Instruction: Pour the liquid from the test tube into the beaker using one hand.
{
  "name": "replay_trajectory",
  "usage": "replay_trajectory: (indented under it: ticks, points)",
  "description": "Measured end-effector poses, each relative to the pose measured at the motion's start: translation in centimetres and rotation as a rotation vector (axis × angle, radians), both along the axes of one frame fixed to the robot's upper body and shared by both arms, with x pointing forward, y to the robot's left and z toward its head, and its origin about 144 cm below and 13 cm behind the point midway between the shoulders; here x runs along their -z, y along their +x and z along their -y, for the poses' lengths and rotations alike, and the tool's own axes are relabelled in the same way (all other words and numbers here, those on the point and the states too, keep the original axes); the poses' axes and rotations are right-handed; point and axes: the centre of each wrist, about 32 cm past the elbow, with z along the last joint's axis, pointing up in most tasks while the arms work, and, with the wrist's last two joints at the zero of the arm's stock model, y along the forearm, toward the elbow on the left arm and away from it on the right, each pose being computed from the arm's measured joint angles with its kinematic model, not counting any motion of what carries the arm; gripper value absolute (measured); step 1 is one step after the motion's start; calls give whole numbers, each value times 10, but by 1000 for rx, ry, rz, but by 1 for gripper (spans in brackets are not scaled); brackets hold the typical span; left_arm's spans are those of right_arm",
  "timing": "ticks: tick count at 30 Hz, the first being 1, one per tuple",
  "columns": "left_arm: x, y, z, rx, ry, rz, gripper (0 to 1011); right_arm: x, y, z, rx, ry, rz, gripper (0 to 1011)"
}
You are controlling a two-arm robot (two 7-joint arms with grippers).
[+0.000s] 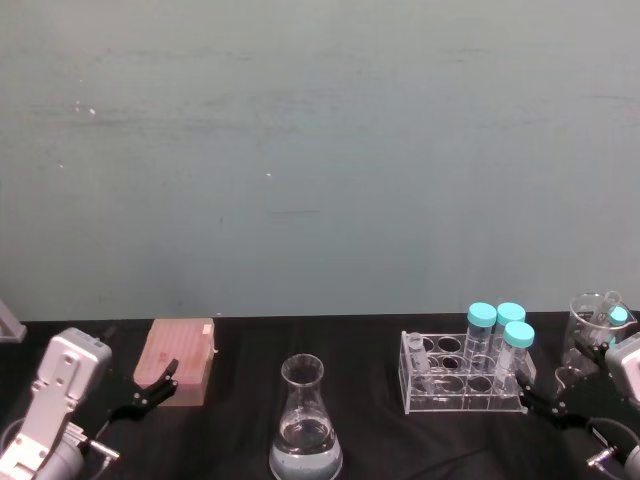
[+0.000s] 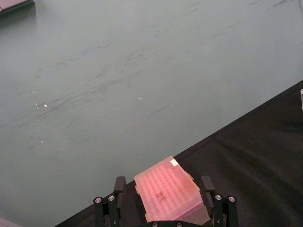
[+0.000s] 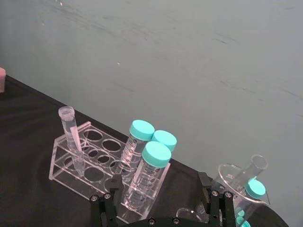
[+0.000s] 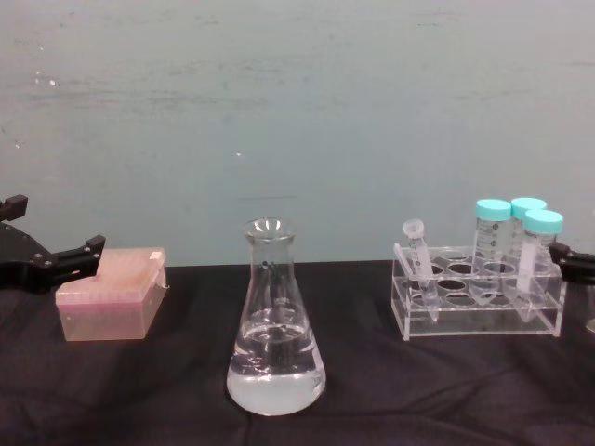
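The test tube, small, slim and clear, leans in the left end of the clear rack; I cannot make out the liquid inside it. It also shows as the test tube and the test tube. The beaker, a conical flask, stands at front centre holding clear liquid in its base. My right gripper hovers open just right of the rack, empty, its fingers spread wide. At the left, my left gripper is open beside a pink box, holding nothing.
A pink tip box sits at the left, in front of the left gripper. Three teal-capped tubes stand in the rack's right end. A small glass beaker with tubes in it stands at the far right. Black cloth covers the table.
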Motion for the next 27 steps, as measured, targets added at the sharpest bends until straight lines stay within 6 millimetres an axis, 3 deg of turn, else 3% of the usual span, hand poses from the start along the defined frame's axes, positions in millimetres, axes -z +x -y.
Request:
replay_trajectory:
  ticks: [27]
  points:
    - [0, 0, 0, 0, 0, 0, 1000, -13, 8, -18, -177, 85, 9, 1000]
